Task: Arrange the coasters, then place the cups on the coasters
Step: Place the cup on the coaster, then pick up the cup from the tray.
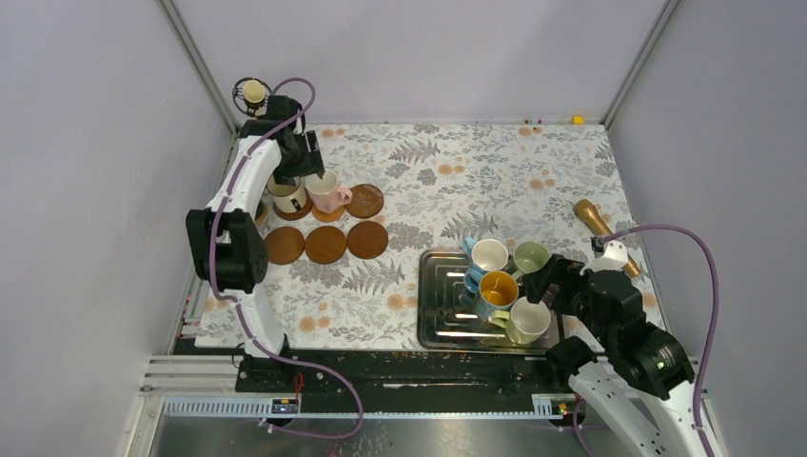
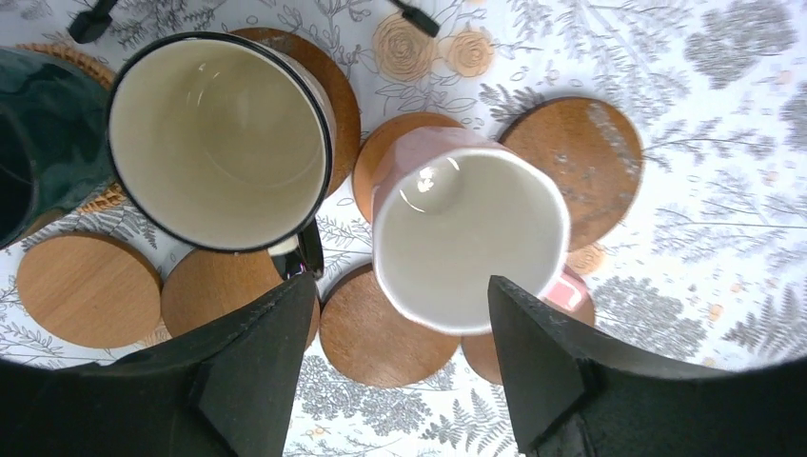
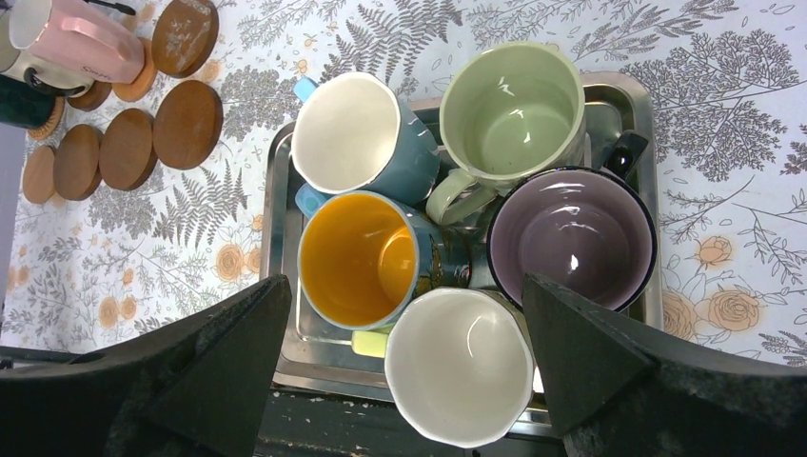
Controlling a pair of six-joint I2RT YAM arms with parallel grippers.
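Left gripper (image 2: 400, 286) stood open over the pink mug (image 2: 466, 228). Right gripper (image 3: 404, 284) gaped wide, empty, above 5 mugs (image 3: 357, 257) in the tray (image 3: 623, 95).

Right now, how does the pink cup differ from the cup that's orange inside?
The pink cup stands on a coaster on the tablecloth; the orange-lined cup stands in the steel tray, crowded among other cups. The pink cup is white inside; the orange-lined cup is orange inside and blue-green outside. Both are upright and empty.
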